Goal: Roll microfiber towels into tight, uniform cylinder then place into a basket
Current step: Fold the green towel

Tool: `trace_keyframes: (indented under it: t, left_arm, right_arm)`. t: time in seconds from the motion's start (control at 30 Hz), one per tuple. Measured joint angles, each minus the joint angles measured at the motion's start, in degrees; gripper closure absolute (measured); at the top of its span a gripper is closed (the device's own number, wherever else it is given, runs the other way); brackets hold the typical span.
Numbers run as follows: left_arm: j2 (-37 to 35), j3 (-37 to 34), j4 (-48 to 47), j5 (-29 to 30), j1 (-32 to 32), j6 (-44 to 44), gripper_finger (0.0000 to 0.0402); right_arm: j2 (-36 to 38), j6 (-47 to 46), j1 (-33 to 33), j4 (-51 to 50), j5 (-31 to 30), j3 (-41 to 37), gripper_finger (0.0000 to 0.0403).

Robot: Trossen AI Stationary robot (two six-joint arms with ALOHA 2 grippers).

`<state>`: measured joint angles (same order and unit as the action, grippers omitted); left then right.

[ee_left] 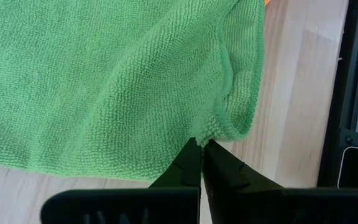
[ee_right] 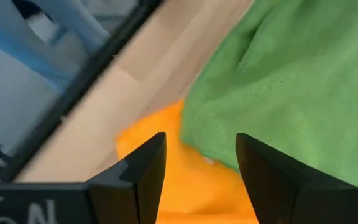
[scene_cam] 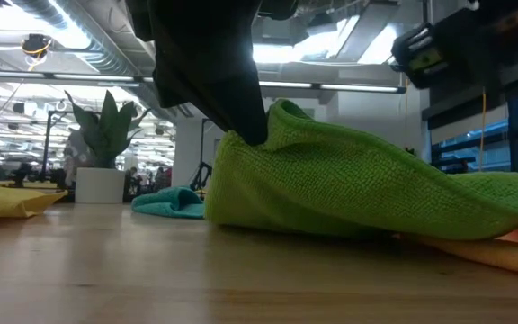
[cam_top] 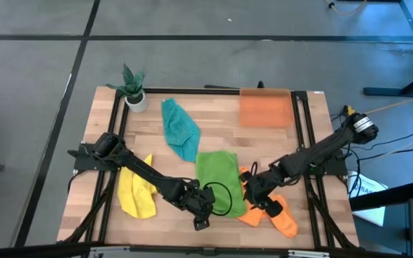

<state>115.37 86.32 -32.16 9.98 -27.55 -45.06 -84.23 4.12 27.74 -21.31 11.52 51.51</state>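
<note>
The left end effector (ee_left: 201, 149) pinches a corner of the green towel (ee_left: 104, 81) — lifted off the table (scene_cam: 151, 270). The right end effector (ee_right: 201, 165) is open over the orange towel (ee_right: 185, 186).

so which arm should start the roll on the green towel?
Left, probably. The left gripper is already shut on the green towel's near corner, lifting it. The right gripper is open over the orange towel, holding nothing.
</note>
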Motion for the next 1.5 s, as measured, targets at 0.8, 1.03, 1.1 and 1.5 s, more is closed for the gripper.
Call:
trace_keyframes:
  t: [0.8, 1.03, 1.1, 1.5]
  left_arm:
    - [0.0, 0.0, 0.0, -2.2, 0.0, 0.5, 0.0401]
    - [0.0, 0.0, 0.1, -2.2, 0.0, 0.4, 0.0401]
    - [0.0, 0.0, 0.1, -2.2, 0.0, 0.3, 0.0401]
    - [0.0, 0.0, 0.3, -2.2, 0.0, 0.0, 0.0401]
  right_arm:
    - [-11.8, 8.5, 3.8, 6.7, -9.4, -0.2, 0.0213]
    - [-11.8, 11.7, 4.2, 3.3, -10.1, -0.2, 0.0213]
    - [-11.8, 13.1, 4.6, 1.9, -10.1, -0.2, 0.0214]
    - [-12.6, 16.8, 5.1, 2.6, -13.4, -0.2, 0.0214]
